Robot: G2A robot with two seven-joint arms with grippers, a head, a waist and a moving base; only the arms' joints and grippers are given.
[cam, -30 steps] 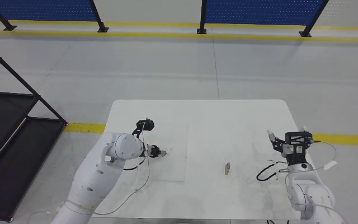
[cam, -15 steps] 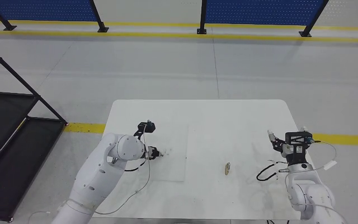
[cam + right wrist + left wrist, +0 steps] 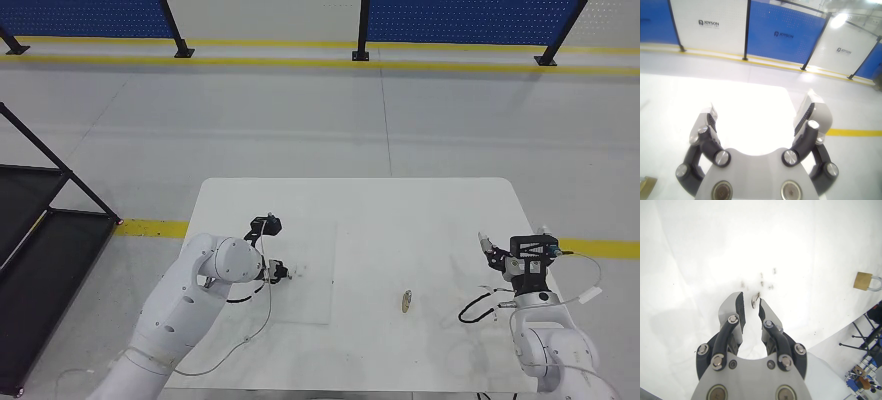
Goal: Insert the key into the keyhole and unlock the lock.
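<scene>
Left gripper [image 3: 750, 298]: jaws narrow, straddling the head of the key [image 3: 754, 301]; by the look of it, not clamped yet.
Key: lying on the counter [image 3: 420, 220], between the pads [image 3: 741, 308].
Lock [image 3: 862, 281]: flat on the counter, well apart toward the right arm.
Right gripper [image 3: 762, 102]: jaws wide, empty; probably you keep it free to steady the lock.
Next: clamp the head squarely so the blade lines up.

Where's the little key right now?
In the left wrist view, the key sits on the white table between the open fingertips of the left gripper, well apart from the brass padlock.
</scene>
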